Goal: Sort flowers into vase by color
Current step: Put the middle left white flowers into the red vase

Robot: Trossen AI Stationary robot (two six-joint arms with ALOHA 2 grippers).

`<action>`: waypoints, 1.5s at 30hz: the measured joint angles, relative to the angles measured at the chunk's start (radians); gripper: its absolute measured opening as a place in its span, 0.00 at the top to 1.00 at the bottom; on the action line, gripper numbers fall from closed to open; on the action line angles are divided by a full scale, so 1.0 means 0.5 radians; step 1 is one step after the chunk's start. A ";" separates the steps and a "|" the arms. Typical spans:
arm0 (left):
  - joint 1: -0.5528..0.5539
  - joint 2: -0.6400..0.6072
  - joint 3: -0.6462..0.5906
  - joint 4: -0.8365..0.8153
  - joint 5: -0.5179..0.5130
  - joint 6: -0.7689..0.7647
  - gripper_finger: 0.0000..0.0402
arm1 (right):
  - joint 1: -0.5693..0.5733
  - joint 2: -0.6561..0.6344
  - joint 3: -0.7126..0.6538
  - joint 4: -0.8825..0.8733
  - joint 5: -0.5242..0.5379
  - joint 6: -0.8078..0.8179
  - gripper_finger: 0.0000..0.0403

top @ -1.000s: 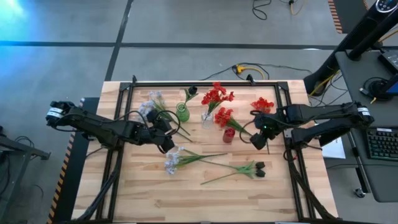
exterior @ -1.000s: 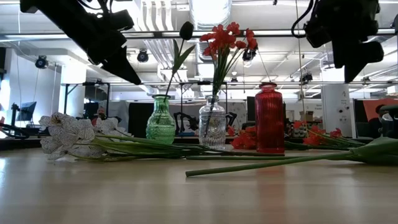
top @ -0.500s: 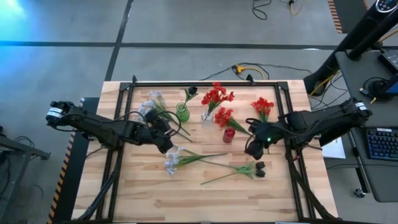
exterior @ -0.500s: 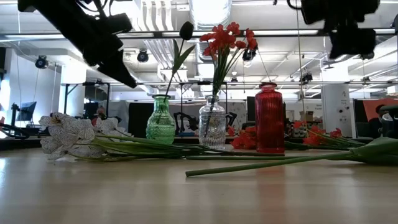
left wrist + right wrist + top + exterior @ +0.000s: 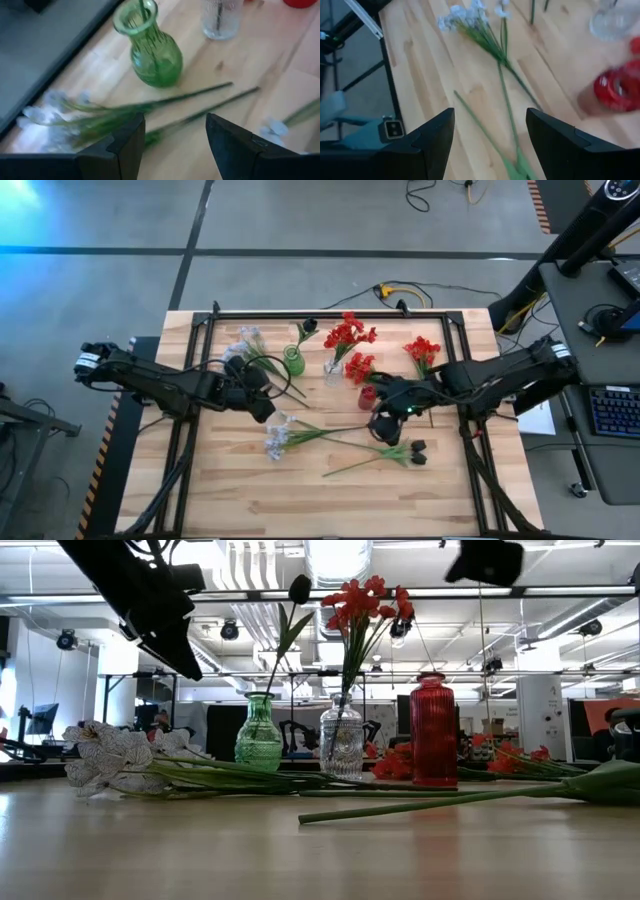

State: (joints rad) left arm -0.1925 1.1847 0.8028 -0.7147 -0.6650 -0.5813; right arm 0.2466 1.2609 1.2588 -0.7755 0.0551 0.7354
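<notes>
High view: right gripper (image 5: 385, 423), jaws parted and empty, hangs above the dark-bud flower (image 5: 385, 452), whose stem runs lengthwise across the table below it. Left gripper (image 5: 262, 408), likewise released, hangs by the pale blue-white flower (image 5: 290, 432).

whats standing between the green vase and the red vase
The clear glass vase holding red flowers stands between the green vase and red vase, plainest in the low view.

Pale spray (image 5: 470, 17) (flat), red vase (image 5: 619, 90)
</notes>
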 joint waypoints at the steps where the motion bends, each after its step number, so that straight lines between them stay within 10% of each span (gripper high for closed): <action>1: 0.000 0.000 0.003 -0.013 0.032 -0.034 0.52 | 0.000 0.039 0.060 -0.032 0.006 -0.033 0.41; 10: -0.001 0.006 0.043 -0.170 0.311 -0.269 0.52 | 0.000 0.286 0.401 -0.237 0.070 -0.217 0.41; 45: 0.012 0.558 0.114 -0.245 0.261 0.797 0.61 | -0.001 0.298 0.444 -0.270 0.101 -0.161 0.41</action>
State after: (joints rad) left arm -0.1864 1.4639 0.8600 -0.8373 -0.5347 -0.1830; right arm 0.2462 1.4101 1.4811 -0.9106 0.1059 0.6551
